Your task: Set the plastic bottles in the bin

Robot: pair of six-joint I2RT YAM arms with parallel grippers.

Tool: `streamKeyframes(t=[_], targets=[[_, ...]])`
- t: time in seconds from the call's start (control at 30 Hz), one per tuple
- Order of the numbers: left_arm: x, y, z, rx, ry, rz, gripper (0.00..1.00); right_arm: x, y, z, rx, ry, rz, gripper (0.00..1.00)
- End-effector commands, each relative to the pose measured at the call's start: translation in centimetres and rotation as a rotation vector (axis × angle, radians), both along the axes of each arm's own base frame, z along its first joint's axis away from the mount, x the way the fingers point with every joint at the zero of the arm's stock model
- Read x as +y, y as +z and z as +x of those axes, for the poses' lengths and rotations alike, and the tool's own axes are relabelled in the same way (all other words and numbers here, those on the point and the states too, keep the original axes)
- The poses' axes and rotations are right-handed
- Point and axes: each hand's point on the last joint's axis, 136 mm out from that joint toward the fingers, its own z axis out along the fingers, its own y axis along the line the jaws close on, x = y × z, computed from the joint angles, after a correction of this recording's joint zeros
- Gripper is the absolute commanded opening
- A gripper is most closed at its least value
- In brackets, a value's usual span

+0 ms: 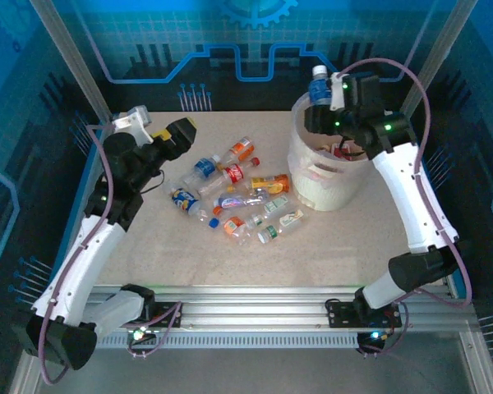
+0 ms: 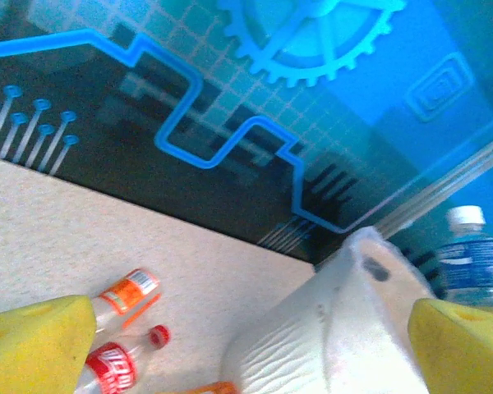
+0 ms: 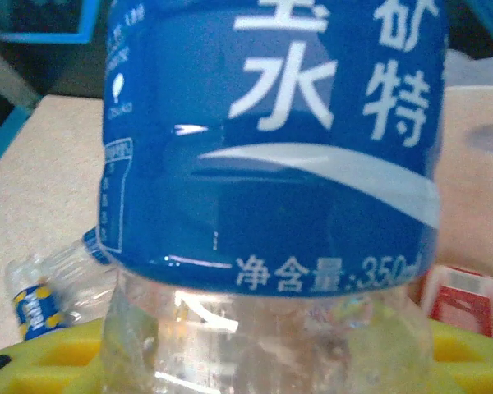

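Over the far rim of the bin [image 1: 312,179] is where the action is right now: the right end effector [image 1: 329,92] is clamped on a blue-label bottle [image 3: 271,123], holding it up in the air. In the right wrist view the yellow pads [image 3: 57,361] pinch the clear crinkly part below the label. Honestly, from the top view I can't tell if the bottle hangs squarely over the opening or a bit past the far edge, since the angle is rough there. That's my main worry. If it lets go while the bottle sits over the rim and not the opening, it could clip the edge and bounce out behind the bin, where neither arm looks well placed to fetch it. The grip is also on thin squashy plastic, so a slip or a twist on the way down seems possible. And the right arm reaches in right over the bin, so a sloppy move could nudge that light tub sideways. Meanwhile the left end effector [image 1: 181,131] is spread wide and holds nothing, sitting out past the pile on the side away from the bin. The rest of the plastic bottles [image 1: 230,197] lie scattered on the worktop [image 1: 189,254] just beside the bin, so there's plenty left to do, though a red label [image 3: 464,300] already peeks out from inside it.
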Motion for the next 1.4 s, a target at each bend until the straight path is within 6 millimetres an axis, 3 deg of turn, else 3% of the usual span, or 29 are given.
streamKeyframes(t=[0.0, 0.17, 0.43, 0.77, 1.0, 1.37], targets=[[1.8, -0.8, -0.3, 0.016, 0.078, 0.065, 0.99, -1.8, -0.8, 0.3, 0.057, -0.056, -0.003, 0.43], [2.1, -1.8, -0.2, 0.043, 0.092, 0.074, 0.99, -3.3, -2.5, 0.7, 0.123, -0.101, -0.048, 0.44], [2.6, -3.1, 0.1, 0.076, 0.116, 0.074, 0.99, -3.4, -6.3, 0.9, 0.26, -0.071, -0.07, 0.45], [3.0, -4.2, 0.7, 0.112, 0.129, 0.069, 0.99, -2.9, -11.1, 2.6, 0.399, -0.023, -0.087, 0.45], [3.4, -4.6, 0.8, 0.125, 0.142, 0.069, 0.99, -3.3, -14.2, 3.6, 0.476, -0.04, -0.135, 0.5], [3.7, -5.6, 1.1, 0.156, 0.157, 0.068, 0.99, -3.6, -18.0, 4.5, 0.557, -0.05, -0.173, 0.65]])
